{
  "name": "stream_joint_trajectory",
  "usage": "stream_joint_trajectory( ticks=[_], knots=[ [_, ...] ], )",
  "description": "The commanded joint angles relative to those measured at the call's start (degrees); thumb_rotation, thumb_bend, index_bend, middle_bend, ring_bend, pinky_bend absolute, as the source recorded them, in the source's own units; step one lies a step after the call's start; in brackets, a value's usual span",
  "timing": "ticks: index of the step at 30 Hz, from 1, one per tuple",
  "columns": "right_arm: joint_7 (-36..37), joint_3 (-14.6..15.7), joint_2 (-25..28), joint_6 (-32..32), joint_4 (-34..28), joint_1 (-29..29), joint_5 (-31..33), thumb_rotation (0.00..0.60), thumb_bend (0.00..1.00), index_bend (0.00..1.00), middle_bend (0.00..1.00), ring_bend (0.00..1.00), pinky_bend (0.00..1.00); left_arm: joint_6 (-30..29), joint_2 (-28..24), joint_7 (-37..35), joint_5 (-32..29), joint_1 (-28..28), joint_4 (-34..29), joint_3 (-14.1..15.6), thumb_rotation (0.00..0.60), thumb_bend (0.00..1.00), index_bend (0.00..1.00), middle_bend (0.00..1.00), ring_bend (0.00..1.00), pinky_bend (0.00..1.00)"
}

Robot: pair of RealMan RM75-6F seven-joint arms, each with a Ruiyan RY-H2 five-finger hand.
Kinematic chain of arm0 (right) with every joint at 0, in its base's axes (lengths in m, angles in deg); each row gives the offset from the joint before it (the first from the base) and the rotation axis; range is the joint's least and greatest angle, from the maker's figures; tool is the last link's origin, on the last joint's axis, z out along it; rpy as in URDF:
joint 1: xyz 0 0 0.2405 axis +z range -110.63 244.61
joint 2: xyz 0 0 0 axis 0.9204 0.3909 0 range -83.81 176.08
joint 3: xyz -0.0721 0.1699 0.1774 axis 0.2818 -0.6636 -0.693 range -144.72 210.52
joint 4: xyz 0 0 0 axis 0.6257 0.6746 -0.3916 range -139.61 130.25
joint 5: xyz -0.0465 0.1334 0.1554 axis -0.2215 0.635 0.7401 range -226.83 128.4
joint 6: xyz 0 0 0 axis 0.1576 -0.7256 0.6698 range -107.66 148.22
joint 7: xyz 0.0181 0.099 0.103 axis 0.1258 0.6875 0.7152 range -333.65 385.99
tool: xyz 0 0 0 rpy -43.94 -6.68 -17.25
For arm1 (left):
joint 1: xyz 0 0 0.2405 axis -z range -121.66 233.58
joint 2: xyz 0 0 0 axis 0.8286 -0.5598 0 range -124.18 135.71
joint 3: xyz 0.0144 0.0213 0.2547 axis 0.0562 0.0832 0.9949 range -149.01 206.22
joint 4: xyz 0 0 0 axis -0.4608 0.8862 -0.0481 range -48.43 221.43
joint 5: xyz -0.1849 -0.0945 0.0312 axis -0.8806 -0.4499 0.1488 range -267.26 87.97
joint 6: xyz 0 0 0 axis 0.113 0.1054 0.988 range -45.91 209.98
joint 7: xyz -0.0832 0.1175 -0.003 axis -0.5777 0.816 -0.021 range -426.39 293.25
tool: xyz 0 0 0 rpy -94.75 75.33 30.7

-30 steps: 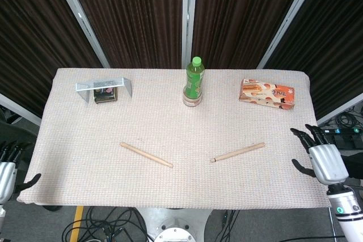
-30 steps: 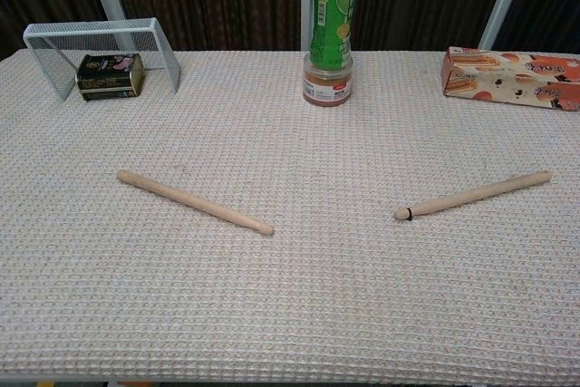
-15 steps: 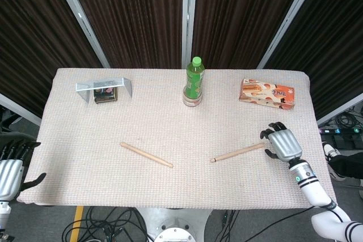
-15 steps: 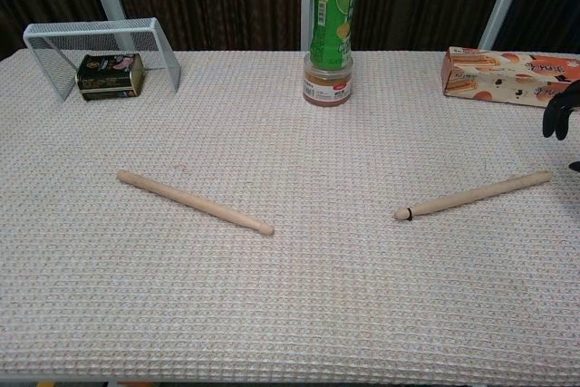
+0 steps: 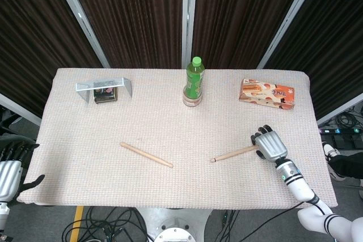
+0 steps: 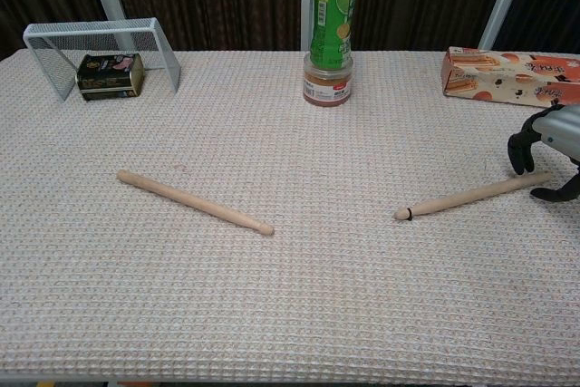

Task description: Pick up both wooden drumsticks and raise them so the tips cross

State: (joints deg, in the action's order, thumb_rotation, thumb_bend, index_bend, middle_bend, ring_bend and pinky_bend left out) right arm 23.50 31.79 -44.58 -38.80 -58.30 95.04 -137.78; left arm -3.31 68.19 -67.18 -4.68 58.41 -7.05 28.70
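Observation:
Two wooden drumsticks lie flat on the beige woven cloth (image 5: 170, 123). The left drumstick (image 5: 146, 155) (image 6: 193, 201) lies at centre left, tip pointing toward the middle. The right drumstick (image 5: 235, 153) (image 6: 471, 195) lies at centre right, its tip also inward. My right hand (image 5: 269, 144) (image 6: 546, 153) is down at that stick's butt end. Its fingers (image 6: 520, 155) and thumb straddle the end without clearly closing on it. My left hand (image 5: 8, 168) is off the table's left edge, fingers apart and holding nothing; the chest view does not show it.
A green bottle (image 5: 194, 80) (image 6: 330, 24) stands at the back centre. A snack box (image 5: 267, 93) (image 6: 512, 77) lies at the back right, beyond my right hand. A wire rack (image 5: 104, 87) (image 6: 100, 38) over a small tin sits at the back left.
My right hand has moved in from the table's right edge to the butt end of the right drumstick. The left hand has barely shifted. Both sticks lie where they were.

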Motion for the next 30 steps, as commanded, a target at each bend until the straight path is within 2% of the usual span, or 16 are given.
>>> stream_joint_trajectory(
  ticks=[1, 14, 30],
  knots=[
    [0.03, 0.14, -0.32, 0.01, 0.43, 0.13, 0.05, 0.6, 0.2, 0.51, 0.5, 0.24, 0.21, 0.08, 0.12, -0.42, 0.03, -0.12, 0.35, 0.07, 0.6, 0.16, 0.19, 0.17, 0.09, 0.07],
    [-0.46, 0.65, -1.72, 1.05, 1.65, 1.23, 0.31, 0.6, 0.21, 0.51, 0.5, 0.24, 0.21, 0.86, 0.31, -2.6, -0.14, -0.27, 1.71, 0.11, 0.6, 0.16, 0.19, 0.17, 0.09, 0.07],
    [-1.84, 1.05, -1.53, 1.51, 0.33, 1.9, 0.66, 0.6, 0.3, 0.51, 0.5, 0.25, 0.21, 0.75, 0.42, -4.23, 0.48, -0.72, 2.75, 0.41, 0.6, 0.16, 0.19, 0.17, 0.09, 0.07]
  ],
)
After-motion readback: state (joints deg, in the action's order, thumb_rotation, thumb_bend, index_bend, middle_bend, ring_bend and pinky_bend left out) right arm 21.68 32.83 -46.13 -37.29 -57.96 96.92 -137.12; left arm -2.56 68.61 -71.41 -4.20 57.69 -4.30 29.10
